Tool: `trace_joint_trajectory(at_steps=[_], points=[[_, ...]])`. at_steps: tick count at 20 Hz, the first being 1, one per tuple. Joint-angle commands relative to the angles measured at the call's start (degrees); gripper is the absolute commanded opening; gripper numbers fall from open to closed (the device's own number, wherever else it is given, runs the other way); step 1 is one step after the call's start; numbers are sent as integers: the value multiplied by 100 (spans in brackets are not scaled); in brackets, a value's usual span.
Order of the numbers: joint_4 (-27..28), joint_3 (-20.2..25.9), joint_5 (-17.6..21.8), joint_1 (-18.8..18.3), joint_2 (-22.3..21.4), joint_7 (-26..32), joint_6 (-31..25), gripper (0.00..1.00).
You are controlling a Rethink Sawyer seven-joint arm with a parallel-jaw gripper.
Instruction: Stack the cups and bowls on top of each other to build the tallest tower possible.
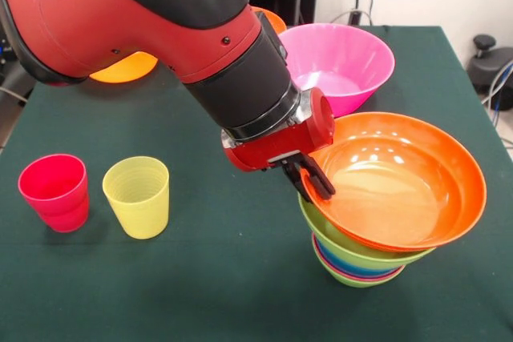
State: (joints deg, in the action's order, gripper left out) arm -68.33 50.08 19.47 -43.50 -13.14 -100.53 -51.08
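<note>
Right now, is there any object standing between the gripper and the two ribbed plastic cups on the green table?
Nothing visible does. The gripper is at the rim of the big orange bowl on top of the tower. Bare green tabletop lies between it and the translucent yellow ribbed cup; the red ribbed cup stands just beyond.

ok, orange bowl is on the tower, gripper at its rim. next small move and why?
Probably open and lift clear. The gripper pinches the near rim of the orange bowl, which sits tilted atop the tower. Releasing should let it settle level; then fetch the pink bowl.
</note>
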Motion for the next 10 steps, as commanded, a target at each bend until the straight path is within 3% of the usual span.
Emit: trace_joint_trajectory(at_steps=[1,10], points=[[384,-114,349,-34,-151,1709,-544,0],[449,-88,369,-23,-109,1762,-520,0]])
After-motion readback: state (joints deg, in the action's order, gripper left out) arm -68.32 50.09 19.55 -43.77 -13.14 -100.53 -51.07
